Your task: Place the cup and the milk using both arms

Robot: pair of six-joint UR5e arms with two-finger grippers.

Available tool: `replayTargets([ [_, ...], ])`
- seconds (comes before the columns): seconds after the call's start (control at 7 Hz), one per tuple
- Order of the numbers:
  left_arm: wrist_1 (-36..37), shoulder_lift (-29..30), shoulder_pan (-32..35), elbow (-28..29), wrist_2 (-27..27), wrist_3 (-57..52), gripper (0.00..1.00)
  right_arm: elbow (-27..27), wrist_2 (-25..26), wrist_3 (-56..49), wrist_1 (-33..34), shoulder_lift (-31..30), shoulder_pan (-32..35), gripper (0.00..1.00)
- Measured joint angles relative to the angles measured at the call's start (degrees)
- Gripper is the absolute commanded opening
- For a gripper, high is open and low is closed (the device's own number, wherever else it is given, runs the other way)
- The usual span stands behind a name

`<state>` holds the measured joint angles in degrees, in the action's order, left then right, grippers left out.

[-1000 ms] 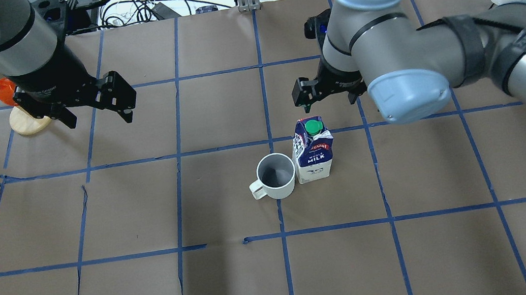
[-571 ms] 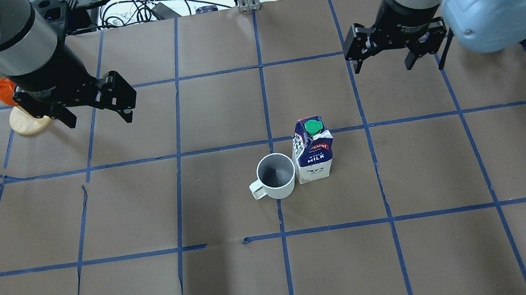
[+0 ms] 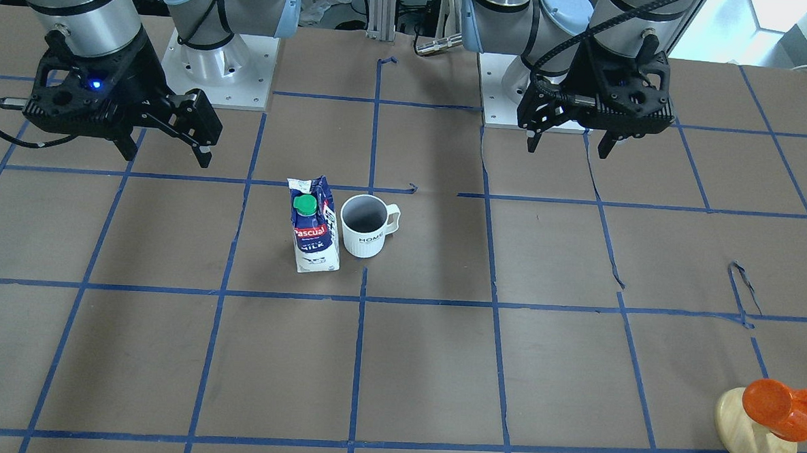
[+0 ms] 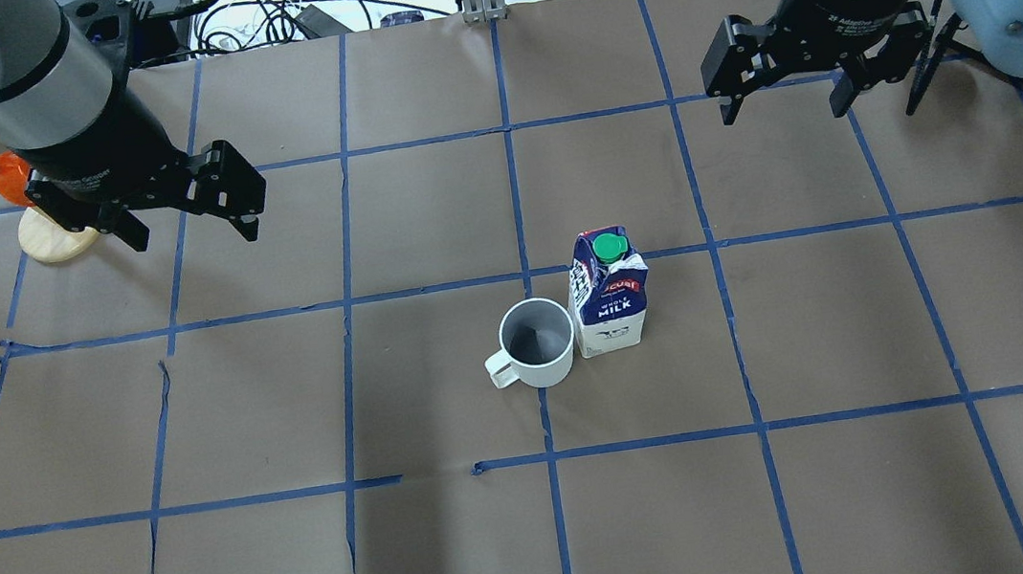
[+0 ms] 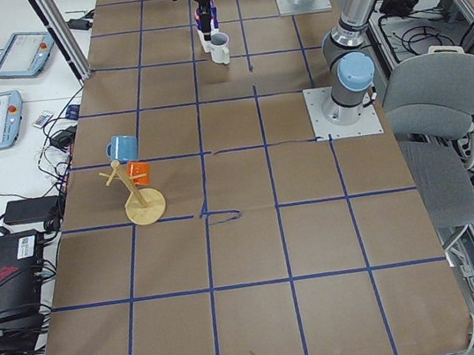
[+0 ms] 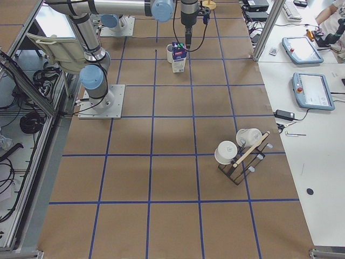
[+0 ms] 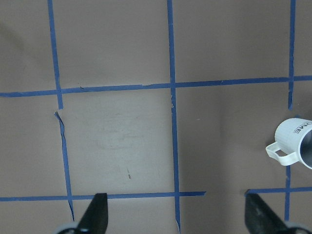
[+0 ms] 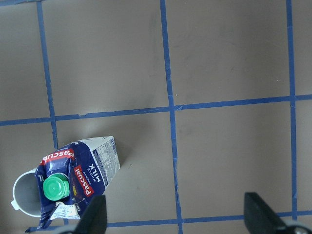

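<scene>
The white cup stands upright near the table's middle, handle toward the view's left. The blue and white milk carton stands upright touching its right side. Both show in the front view, cup and milk. My left gripper is open and empty, hovering far left of the cup. My right gripper is open and empty, raised behind and to the right of the milk. The left wrist view shows the cup at its right edge. The right wrist view shows the milk at lower left.
An orange cup on a round wooden stand sits at the far left behind my left arm. A rack with white mugs stands toward the table's right end. Cables lie beyond the far edge.
My right gripper has moved from just behind the milk up and away to the far right. The left arm, cup and milk have not moved.
</scene>
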<state>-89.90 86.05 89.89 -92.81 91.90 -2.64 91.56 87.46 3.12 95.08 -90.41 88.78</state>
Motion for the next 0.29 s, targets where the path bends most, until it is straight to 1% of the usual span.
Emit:
replayTargets([
  [0.29, 0.0, 0.0, 0.0, 0.0, 0.1, 0.0, 1.0, 0.2, 0.1, -0.1, 0.0, 0.2, 0.0, 1.0],
])
